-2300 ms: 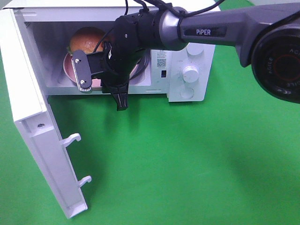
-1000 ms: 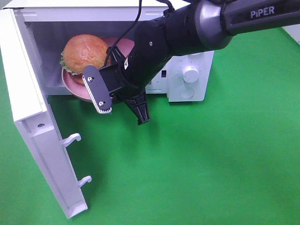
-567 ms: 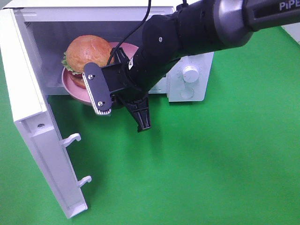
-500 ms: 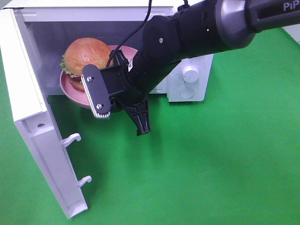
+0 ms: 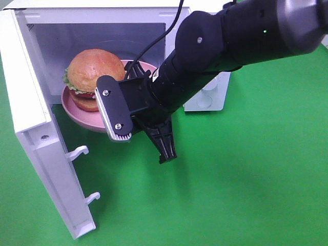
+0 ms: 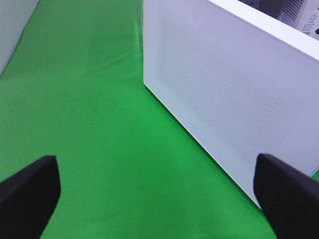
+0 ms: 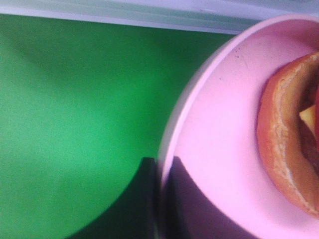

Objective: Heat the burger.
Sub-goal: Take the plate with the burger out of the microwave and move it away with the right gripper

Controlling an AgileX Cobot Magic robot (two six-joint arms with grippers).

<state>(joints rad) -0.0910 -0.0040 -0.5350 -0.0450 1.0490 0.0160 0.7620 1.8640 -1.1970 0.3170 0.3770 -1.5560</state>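
Green counter (image 5: 246, 179) carries a white microwave (image 5: 102, 15), door (image 5: 36, 138) swung wide open. Right arm (image 5: 230, 46) reaches across its mouth; the right claw (image 5: 138, 130) is clamped on the near rim of the pink plate (image 5: 77, 110), which sits half out over the threshold. The burger (image 5: 92, 77) rides on that plate (golden bun, red filling showing). Left claw (image 6: 159, 191) hangs wide, empty, beside the door's outer face.

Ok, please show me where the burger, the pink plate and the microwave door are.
burger (image 5: 92, 69): exterior high view, top of the bun.
pink plate (image 5: 77, 114): exterior high view, front rim.
microwave door (image 5: 38, 154): exterior high view, inner face.
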